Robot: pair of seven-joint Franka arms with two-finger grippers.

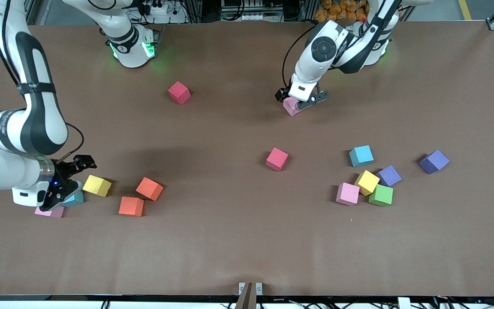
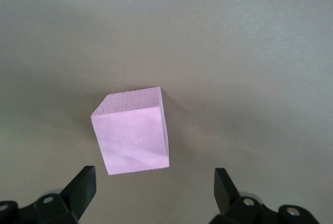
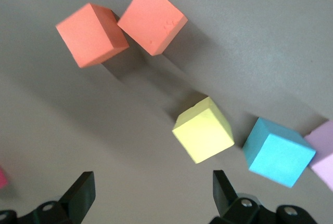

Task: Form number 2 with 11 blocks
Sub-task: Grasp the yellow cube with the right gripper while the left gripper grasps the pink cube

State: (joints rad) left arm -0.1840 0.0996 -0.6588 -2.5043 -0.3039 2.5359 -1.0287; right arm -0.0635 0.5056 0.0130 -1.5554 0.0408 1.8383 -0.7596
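The blocks lie loose and scattered, and no number 2 shows. My left gripper (image 1: 300, 101) hangs open just over a pale pink block (image 1: 292, 106) near the left arm's base; that block (image 2: 132, 133) sits ahead of the gripper's (image 2: 155, 190) spread fingers, untouched. My right gripper (image 1: 69, 180) stands open and empty over a cluster at the right arm's end: yellow (image 1: 97, 186), light blue (image 1: 74, 199), pink (image 1: 50, 212) and two orange blocks (image 1: 149, 188) (image 1: 131, 206). In the right wrist view the yellow block (image 3: 204, 129) lies closest to that gripper (image 3: 152, 193).
Two deep pink-red blocks (image 1: 179, 92) (image 1: 277, 159) lie apart mid-table. Toward the left arm's end sit light blue (image 1: 361, 156), yellow (image 1: 367, 182), pink (image 1: 347, 194) and green (image 1: 381, 195) blocks, with two purple cubes (image 1: 389, 175) (image 1: 434, 162) among them.
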